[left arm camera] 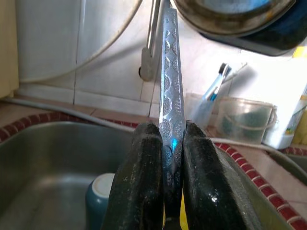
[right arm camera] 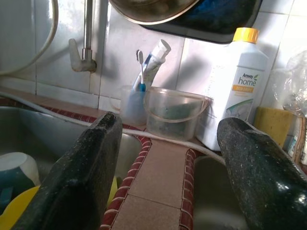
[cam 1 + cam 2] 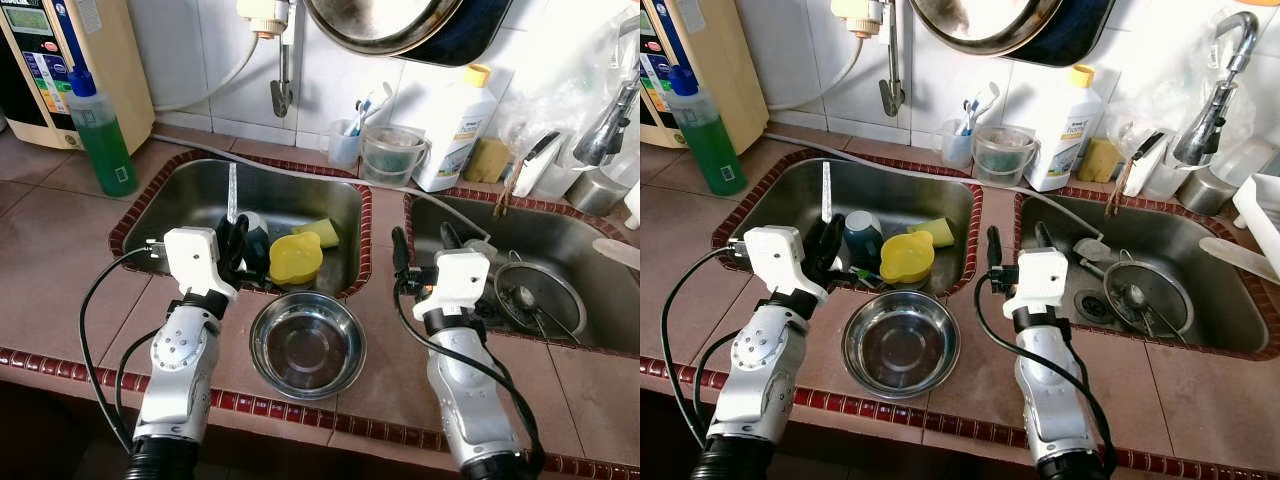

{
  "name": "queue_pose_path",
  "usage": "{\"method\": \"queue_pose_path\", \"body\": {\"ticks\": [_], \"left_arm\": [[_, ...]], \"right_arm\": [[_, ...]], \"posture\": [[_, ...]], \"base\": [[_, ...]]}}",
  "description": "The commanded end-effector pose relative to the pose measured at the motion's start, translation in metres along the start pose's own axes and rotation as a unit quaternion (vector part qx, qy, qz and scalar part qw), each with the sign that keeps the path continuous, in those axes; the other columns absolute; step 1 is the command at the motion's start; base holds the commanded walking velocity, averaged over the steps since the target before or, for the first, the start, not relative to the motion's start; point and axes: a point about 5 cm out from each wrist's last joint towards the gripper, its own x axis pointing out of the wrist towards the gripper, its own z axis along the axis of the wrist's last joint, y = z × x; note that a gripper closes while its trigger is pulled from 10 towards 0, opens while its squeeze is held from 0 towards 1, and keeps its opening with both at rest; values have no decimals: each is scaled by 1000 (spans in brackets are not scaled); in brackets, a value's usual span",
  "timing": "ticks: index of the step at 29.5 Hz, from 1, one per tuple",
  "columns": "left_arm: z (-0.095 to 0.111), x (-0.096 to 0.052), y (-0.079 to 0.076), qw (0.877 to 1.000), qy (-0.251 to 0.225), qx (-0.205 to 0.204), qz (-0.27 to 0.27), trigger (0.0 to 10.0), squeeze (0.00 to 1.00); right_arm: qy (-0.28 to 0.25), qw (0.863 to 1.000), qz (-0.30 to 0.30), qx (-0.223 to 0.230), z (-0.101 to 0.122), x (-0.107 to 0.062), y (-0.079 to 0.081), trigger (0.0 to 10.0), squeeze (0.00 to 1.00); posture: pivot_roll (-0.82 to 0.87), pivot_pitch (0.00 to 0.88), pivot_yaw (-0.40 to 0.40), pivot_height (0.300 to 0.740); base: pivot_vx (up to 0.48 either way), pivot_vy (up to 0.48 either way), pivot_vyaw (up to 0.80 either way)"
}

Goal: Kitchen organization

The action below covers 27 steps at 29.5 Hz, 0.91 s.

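Two steel sinks sit side by side in a tiled counter. Left gripper (image 3: 234,243), left of centre over the left sink (image 3: 190,195), has its jaws clamped on one embossed metal utensil handle (image 1: 171,96) standing upright. One yellow cup (image 3: 295,257), one yellow sponge (image 3: 318,231) and one teal cup (image 3: 861,236) lie in that sink. One steel bowl (image 3: 307,345) rests on the counter at lower centre. Right gripper (image 3: 1015,240), jaws apart, hangs over the divider before the right sink (image 3: 560,240). One green bottle (image 3: 100,130) stands upper left.

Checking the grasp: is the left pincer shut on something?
Shut: the left pincer clamps a patterned metal handle standing upright.
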Motion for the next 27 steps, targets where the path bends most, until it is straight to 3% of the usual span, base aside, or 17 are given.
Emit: {"method": "queue_pose_path", "body": {"ticks": [1, 7, 15, 27], "left_arm": [[1, 5, -4, 1000, -4, -4, -8, 10000, 0], [3, 10, 1, 1000, 0, 5, -6, 10000, 0], [3, 6, 7, 1000, 0, 23, -8, 10000, 0], [3, 4, -1, 999, -2, 40, -31, 10000, 0]], "right_arm": [[-4, 1000, -3, -1, 0, 2, 0, 10000, 0], [-11, 1000, 8, 6, 0, 7, 6, 10000, 0], [-12, 1000, 16, 4, -2, 6, 6, 10000, 0], [-10, 999, 31, 4, -4, -1, 7, 10000, 0]], "posture": [[-176, 0, -54, 740], [-165, 0, -56, 740], [-159, 0, -65, 740], [-164, 0, -70, 740]], "base": [[0, 0, 0], [0, 0, 0], [0, 0, 0], [0, 0, 0]]}}
